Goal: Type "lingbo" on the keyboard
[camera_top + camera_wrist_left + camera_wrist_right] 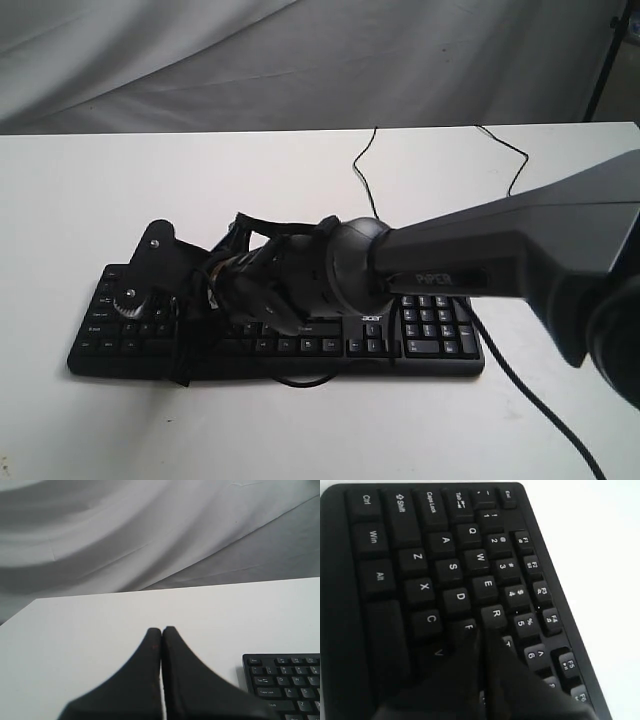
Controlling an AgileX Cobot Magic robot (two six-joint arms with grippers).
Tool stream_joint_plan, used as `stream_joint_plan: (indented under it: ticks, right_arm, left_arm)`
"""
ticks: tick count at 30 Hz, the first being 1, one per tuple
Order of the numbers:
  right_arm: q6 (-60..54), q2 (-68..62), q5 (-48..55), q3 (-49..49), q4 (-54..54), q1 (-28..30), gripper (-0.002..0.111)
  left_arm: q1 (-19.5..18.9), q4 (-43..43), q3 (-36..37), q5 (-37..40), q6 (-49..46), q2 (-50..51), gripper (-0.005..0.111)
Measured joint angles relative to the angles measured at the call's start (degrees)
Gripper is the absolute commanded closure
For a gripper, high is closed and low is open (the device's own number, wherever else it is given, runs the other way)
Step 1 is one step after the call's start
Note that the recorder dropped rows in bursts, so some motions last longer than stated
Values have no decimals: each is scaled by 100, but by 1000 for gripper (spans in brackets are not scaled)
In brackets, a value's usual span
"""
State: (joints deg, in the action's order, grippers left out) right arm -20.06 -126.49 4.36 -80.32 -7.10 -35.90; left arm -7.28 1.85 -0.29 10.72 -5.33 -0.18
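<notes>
The black keyboard [430, 345] lies across the white table, its acer logo beside the number pad. My right arm [480, 240] reaches from the right over the keyboard's left half and hides many keys. In the right wrist view the right gripper [482, 631] is shut, its tips low over the keyboard [420, 555] between the F and R keys, and part of the T key is covered. Whether a key is pressed I cannot tell. My left gripper [161, 629] is shut on nothing above bare table, with the Esc corner of the keyboard [285, 680] off to one side.
The keyboard's thin cable [365, 165] runs toward the table's back edge. A thicker black cable [540, 400] trails off the front right. A grey cloth backdrop [300, 60] hangs behind, with a dark stand leg [605, 60] at the far right.
</notes>
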Motion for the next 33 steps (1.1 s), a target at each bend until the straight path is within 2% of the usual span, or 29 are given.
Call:
stream_joint_plan:
  ticks: [33]
  right_arm:
    - [248,120,39,-1,-34,50,108]
  left_arm:
    - [0,0,0,0,0,0,106]
